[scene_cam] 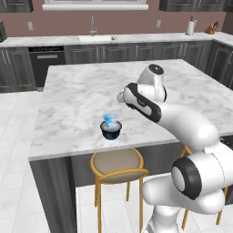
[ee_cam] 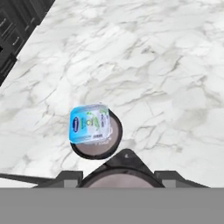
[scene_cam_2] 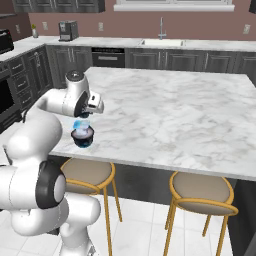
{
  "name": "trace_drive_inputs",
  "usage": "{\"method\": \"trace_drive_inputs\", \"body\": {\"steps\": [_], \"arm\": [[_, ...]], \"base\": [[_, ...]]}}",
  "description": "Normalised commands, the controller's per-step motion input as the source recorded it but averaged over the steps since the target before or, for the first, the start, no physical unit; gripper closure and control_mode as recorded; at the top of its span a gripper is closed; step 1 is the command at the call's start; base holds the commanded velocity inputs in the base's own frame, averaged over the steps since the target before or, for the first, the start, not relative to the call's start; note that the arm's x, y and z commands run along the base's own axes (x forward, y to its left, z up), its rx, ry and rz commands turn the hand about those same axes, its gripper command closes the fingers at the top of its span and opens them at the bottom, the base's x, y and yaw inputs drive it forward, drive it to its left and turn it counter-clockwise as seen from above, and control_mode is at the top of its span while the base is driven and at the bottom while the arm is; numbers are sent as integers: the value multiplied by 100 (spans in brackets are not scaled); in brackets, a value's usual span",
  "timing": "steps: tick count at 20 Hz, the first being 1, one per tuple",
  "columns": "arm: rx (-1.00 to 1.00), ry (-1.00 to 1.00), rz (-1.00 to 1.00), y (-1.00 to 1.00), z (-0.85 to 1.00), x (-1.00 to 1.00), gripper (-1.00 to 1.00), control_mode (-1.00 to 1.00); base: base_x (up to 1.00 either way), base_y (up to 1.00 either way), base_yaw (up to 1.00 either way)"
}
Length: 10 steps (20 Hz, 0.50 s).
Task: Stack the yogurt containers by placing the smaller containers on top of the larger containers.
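Nearest to me, my claw (scene_cam_2: 93,108) hangs over the counter (ee_cam: 166,78), pointing down. Between its half-spread fingers sits a round dark rim with a pale top. I take this for the tiny dark cup (ee_cam: 124,176), pinched by its sides so that its base stays free to land flat. I can't make out the contact itself.

Just beyond and below stands the stack. The light-blue cup (ee_cam: 89,124) rests on the pale lid of the wide dark cup (ee_cam: 114,132). It sits off-centre, toward one side, so a crescent of lid shows next to it. The widest cup is at the bottom because its broad top gives the others a footing. The pair stands near the counter's front edge, above a stool (scene_cam: 116,161).

The blue cup's top looks small and rounded-square, so the tiny cup will want careful centring over it. Farther off the marble runs bare toward the sink (scene_cam: 96,38) on the back wall.
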Motion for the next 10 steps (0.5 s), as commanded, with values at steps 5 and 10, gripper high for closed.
{"method": "trace_drive_inputs", "body": {"steps": [5, 10], "arm": [[2, -3, 1, 34, -12, 0, 100, -100], [3, -6, 1, 27, -15, 0, 100, -100]], "base": [[0, 0, 0], [0, 0, 0]]}}
